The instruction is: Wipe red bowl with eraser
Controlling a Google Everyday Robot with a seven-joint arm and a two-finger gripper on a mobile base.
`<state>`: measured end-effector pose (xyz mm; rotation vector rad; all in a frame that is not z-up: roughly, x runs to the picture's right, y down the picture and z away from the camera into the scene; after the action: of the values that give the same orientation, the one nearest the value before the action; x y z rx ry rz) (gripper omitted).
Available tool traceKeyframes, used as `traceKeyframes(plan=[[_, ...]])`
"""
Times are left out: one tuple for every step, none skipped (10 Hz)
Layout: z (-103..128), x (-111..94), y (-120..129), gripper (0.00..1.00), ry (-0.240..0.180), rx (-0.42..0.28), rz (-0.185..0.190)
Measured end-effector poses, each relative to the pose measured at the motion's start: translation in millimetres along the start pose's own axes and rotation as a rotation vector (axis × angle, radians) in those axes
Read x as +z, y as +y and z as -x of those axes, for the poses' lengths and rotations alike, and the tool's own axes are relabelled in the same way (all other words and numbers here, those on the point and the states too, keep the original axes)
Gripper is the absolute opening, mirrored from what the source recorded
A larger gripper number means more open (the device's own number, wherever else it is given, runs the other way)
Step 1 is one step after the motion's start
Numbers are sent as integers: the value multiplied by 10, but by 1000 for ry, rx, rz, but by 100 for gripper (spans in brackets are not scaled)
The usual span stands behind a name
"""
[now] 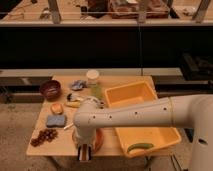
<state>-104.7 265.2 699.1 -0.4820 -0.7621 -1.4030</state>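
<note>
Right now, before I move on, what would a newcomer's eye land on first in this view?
The big white arm spans from the right edge across the table's front. Its claw is shut and points down at the near rim of the red bowl, near the front edge. Next comes the bright yellow bin filling the table's right half, with a greenish object in its front corner.
</note>
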Motion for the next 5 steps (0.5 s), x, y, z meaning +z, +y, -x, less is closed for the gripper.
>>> traceKeyframes(plan=[[3, 10, 96, 0, -8, 26, 4], [2, 34, 211, 0, -16, 51, 8], [-5, 55, 309, 0, -18, 72, 14], [-24, 55, 391, 0, -17, 99, 21], [-60, 37, 476, 0, -13, 126, 22]])
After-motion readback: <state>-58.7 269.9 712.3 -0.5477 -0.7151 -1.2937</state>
